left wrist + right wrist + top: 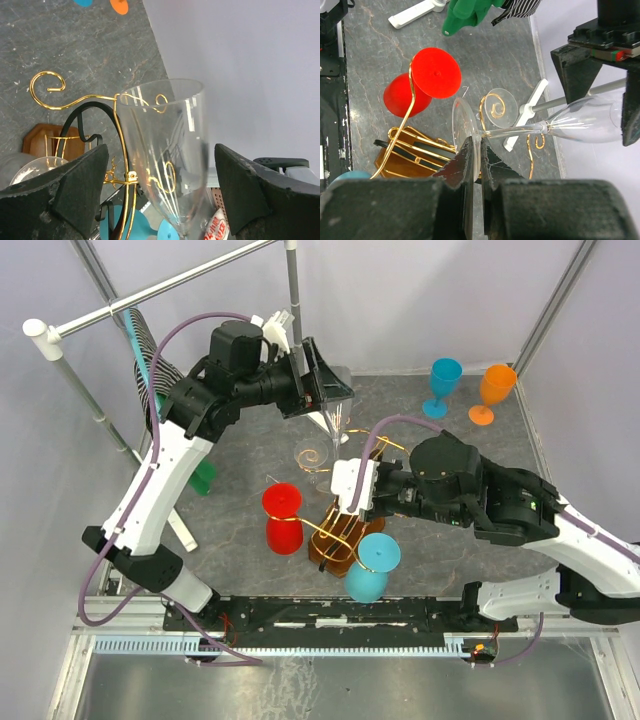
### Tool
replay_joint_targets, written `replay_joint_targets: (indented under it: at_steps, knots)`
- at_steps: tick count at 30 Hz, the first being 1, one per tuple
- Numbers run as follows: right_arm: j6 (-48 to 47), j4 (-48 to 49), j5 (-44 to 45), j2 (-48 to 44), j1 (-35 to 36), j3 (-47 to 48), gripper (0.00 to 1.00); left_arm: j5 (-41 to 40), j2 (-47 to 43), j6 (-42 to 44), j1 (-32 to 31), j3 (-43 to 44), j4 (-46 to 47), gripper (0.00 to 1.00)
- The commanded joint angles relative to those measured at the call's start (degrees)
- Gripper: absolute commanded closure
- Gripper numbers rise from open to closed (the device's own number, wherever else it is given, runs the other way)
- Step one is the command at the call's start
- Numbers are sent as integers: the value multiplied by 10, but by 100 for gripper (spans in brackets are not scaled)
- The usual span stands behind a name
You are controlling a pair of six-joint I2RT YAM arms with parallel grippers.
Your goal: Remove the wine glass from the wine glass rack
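Observation:
The wine glass rack (335, 540) is gold wire on a brown wooden base (402, 160), mid-table. A clear wine glass (338, 418) lies roughly level above the rack's scroll arms (47, 92). My right gripper (481, 150) is shut on the thin edge of its round foot (462, 122), and the stem (517, 131) runs away toward the bowl (590, 122). My left gripper (160, 165) is open, one black pad (82, 187) on each side of the bowl (165, 145), with a small gap on both sides. From above, it sits at the back (335, 390).
A red glass (283, 520) and a cyan glass (372, 565) hang on the rack. Another clear round foot (500, 107) shows by a gold spiral. Blue (442, 385) and orange (494, 392) glasses stand back right. A grey pole frame (150, 295) and green cloth (203, 478) are at left.

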Motion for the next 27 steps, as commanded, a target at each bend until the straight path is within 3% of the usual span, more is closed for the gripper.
replay_joint_targets:
  at_steps: [1, 7, 14, 27]
  knots:
    - [-15, 34, 28, 2, 13, 6, 99, 3, -36, -4, 0, 3, 36, 8]
    - [-20, 39, 58, -2, 23, -1, 99, 21, -44, -14, 1, -7, 41, 8]
    - [-35, 62, 85, -8, 26, -15, 99, 56, -75, -32, 1, -84, 83, 10]
    - [-44, 84, 98, -3, 27, -21, 99, 109, -120, -63, -1, -171, 145, 27]
